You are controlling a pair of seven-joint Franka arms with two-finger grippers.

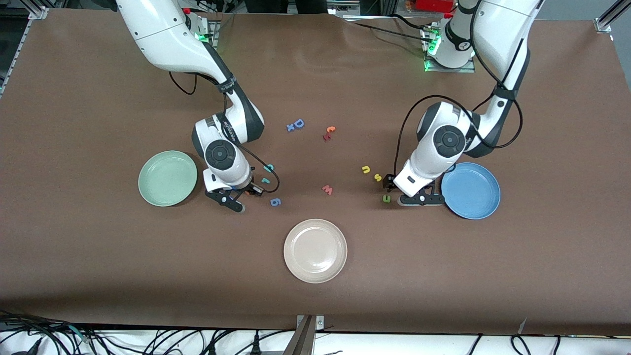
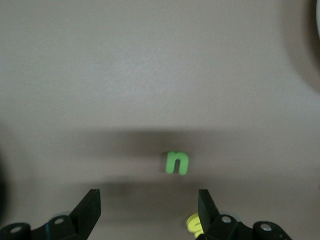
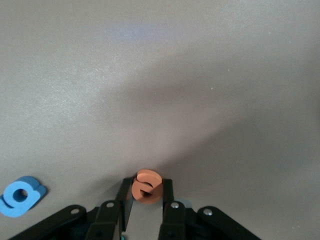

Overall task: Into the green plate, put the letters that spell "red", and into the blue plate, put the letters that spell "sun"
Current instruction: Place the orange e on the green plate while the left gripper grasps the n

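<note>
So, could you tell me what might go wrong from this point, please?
1. The right gripper has its jaws shut on the body of the orange "e"; it may slip on the way to the green plate.
2. The left gripper, jaws open, sits above the green "n", with a yellow letter below one finger; going down and closing could nudge or catch it.

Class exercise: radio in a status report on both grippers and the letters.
Right gripper shut on orange "e", beside green plate. Left gripper open, over green "n", near blue plate. Plates empty.
</note>
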